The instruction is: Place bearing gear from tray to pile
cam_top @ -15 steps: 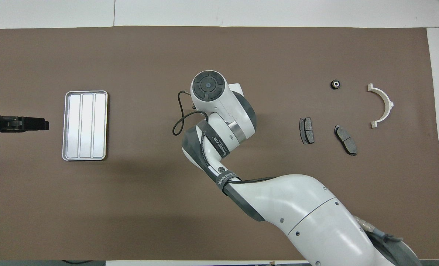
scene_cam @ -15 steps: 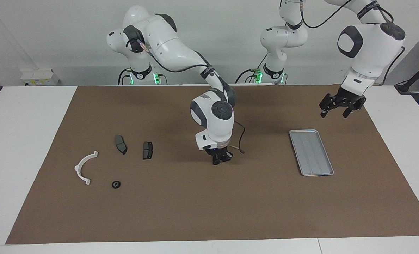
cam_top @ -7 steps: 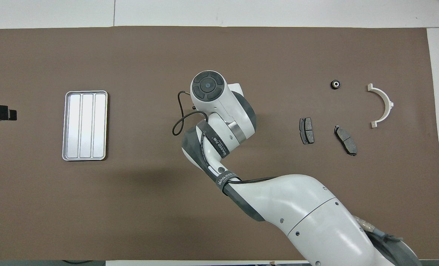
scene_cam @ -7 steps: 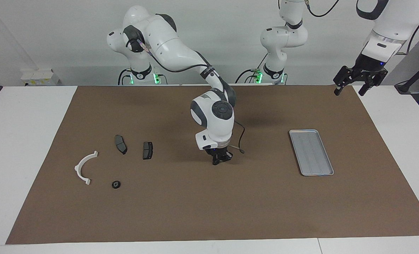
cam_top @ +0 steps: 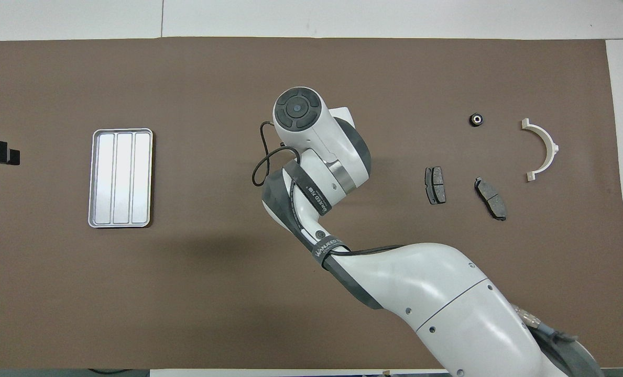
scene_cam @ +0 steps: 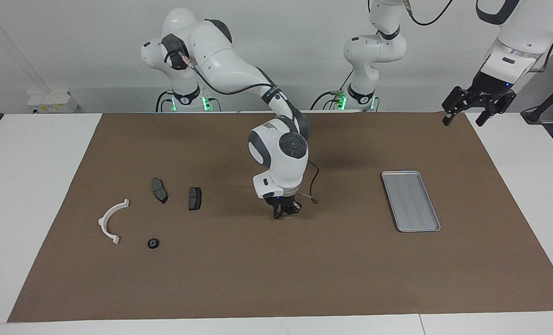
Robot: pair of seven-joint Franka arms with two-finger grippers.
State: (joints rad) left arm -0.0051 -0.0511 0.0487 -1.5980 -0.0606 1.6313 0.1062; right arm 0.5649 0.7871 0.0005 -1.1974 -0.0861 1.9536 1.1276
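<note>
Since a second ago the left gripper (scene_cam: 463,121) has risen further, from already up in the air near the tray (scene_cam: 410,200) to high over the mat's (scene_cam: 257,279) corner at the left arm's end. The right gripper (scene_cam: 283,215) has edged slightly toward the right arm's end. Nothing lying on the mat has shifted.

The gear (scene_cam: 153,243) is off the tray and lies flat on the mat with the pile (scene_cam: 159,190), at the right arm's end of the bench (scene_cam: 34,186). It is a small black ring with a pale centre, as the overhead view shows (cam_top: 477,120). It sits near the tip of the white bracket (scene_cam: 112,221) that lies farther from the robots, without touching it. It is also farther from the robots than the two dark pads (scene_cam: 195,198). No gripper is near it.

The right arm reaches out from its base in a long bend, its wrist pointing straight down over the middle of the mat, between pile and tray. Its fingers are clenched together just above the mat, and nothing shows between them. In the overhead view the wrist hides them.

The left arm is drawn up and back, its gripper hanging tilted in the air, fingers spread and released. The tray lies flat toward the left arm's end, well apart from the pile, its ridges running lengthwise.
</note>
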